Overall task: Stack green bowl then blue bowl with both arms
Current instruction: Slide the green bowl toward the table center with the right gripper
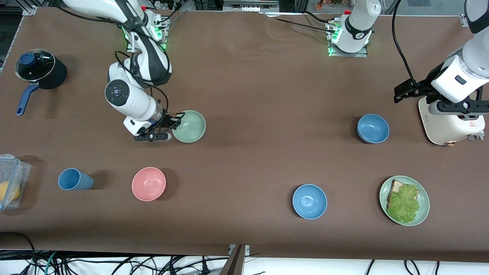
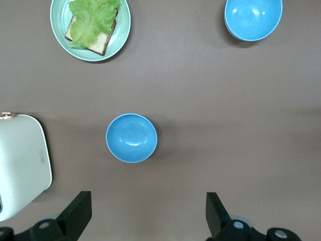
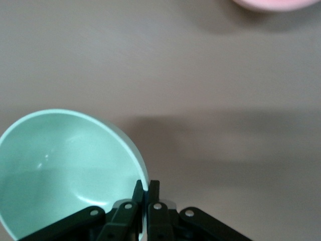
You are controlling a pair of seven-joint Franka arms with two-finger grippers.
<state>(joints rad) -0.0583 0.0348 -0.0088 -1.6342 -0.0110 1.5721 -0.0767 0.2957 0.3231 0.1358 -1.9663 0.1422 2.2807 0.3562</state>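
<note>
Jaws of the right gripper (image 3: 146, 187) are pinched shut on the rim of the green bowl (image 1: 190, 126), one finger inside the wall and one outside, as the right wrist view shows plainly; the bowl is held up off the bench (image 1: 248, 95) toward the right arm's end, farther from the front camera than the pink bowl (image 1: 148, 183). Jaws of the left gripper (image 2: 145, 213) stand wide apart and hold nothing; that gripper hangs over the bench above the blue bowl (image 1: 373, 128), which lies beside the white toaster (image 1: 449, 122) toward the left arm's end. A second, brighter blue bowl (image 1: 309, 201) lies nearer the front camera, close to the green plate (image 1: 423, 208) of bread and lettuce, and should be left alone. Both task bowls look to be light, stiff and smooth-walled, likely plastic or the like, so a rim pinch of this kind is the sensible hold; the thin, slick wall may pivot or slip between the fingers, so the green bowl will probably hang tilted in the air and wants a gentle carry. For the blue bowl the same rim grip seems best, taken on the edge nearest the left gripper. Stacking calls for the second bowl to be centred over the first before release, since the curved walls should nest readily once aligned.
</note>
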